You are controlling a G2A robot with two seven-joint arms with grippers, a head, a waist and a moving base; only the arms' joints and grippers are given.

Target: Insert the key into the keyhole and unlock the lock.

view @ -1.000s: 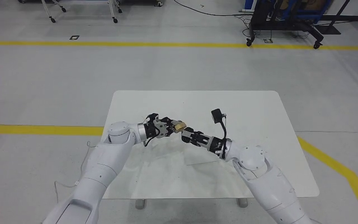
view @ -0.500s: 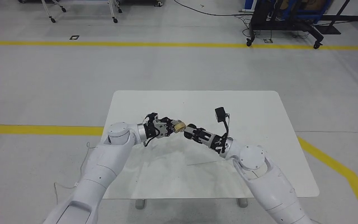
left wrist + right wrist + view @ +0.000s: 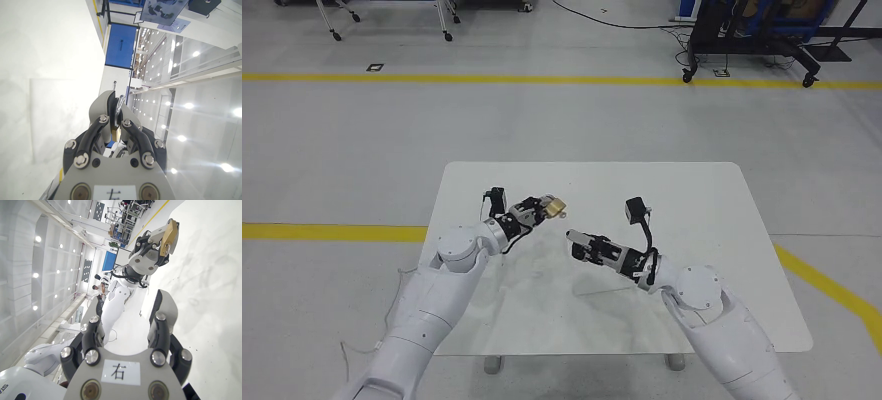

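Observation:
A brass padlock (image 3: 556, 207) is held above the white table (image 3: 692, 190) left of its middle, with my left gripper (image 3: 545, 209) shut on it. In the left wrist view the silver shackle (image 3: 121, 101) sticks out past the fingertips and the brass body (image 3: 116, 133) lies between the fingers. My right gripper (image 3: 575, 243) hovers a short way to the right of the lock and nearer the table's front, open and holding nothing. From the right wrist view the padlock (image 3: 168, 238) faces my open right gripper (image 3: 128, 302). A small silvery piece (image 3: 167, 248) shows at the lock's end; whether it is the key I cannot tell.
The tabletop around both arms is bare white, with faint smudges. Yellow floor lines run behind and beside the table. Wheeled racks stand far back on the floor.
The two grippers were together at the padlock; now they are apart. My left gripper has swung the padlock toward the far side, and my right gripper has opened, staying nearly in place.

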